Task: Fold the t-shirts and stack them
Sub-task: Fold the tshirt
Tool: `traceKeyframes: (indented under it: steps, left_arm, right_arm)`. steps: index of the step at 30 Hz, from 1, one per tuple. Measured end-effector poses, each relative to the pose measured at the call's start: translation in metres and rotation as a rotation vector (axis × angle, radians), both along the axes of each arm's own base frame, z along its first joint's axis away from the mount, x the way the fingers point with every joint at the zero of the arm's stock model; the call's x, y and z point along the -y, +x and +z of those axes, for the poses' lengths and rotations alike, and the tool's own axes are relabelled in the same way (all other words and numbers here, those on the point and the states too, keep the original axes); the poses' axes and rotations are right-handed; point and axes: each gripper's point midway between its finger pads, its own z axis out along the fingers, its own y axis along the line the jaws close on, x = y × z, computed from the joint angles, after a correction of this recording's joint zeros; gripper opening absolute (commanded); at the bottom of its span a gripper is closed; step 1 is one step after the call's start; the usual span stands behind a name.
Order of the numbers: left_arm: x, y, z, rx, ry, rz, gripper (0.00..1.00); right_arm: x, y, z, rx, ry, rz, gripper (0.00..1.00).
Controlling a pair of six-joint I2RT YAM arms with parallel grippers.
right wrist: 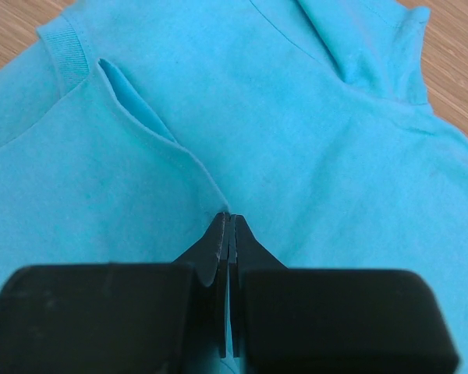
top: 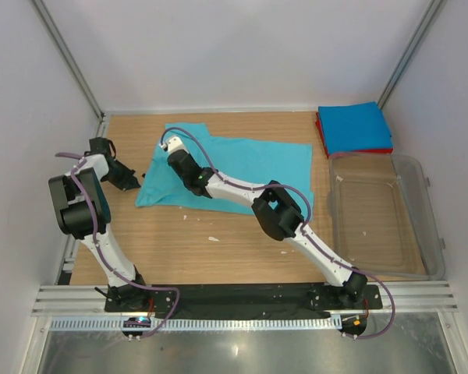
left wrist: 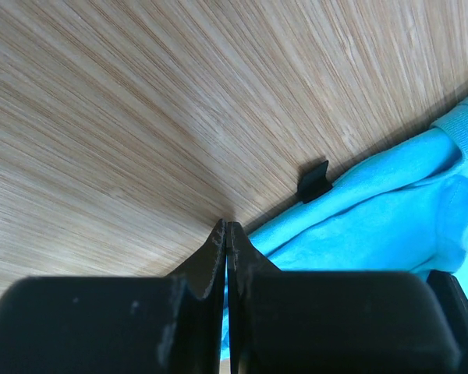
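A turquoise t-shirt lies spread on the wooden table, one end partly folded. My right gripper reaches over its left part. In the right wrist view it is shut on a raised fold of the turquoise shirt. My left gripper is at the shirt's left edge. In the left wrist view it is shut, tips at the hem of the shirt, with teal cloth showing between the jaws. A folded blue t-shirt lies on a folded red t-shirt at the back right.
A clear plastic tub stands at the right, in front of the folded stack. White walls close the table at the back and sides. A small black tab sits at the shirt's edge. Bare wood lies in front of the shirt.
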Motion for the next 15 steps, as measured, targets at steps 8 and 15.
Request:
traceKeyframes:
  steps: [8, 15]
  left_arm:
    - [-0.0027, -0.0007, -0.0001, -0.01, 0.014, 0.005, 0.0]
    - [-0.0041, -0.0009, 0.0, -0.013, 0.021, 0.008, 0.0]
  right_arm:
    - [0.0013, 0.0021, 0.0, -0.009, 0.025, -0.018, 0.01]
    - [0.0082, 0.0084, 0.0004, -0.01, 0.04, -0.055, 0.01]
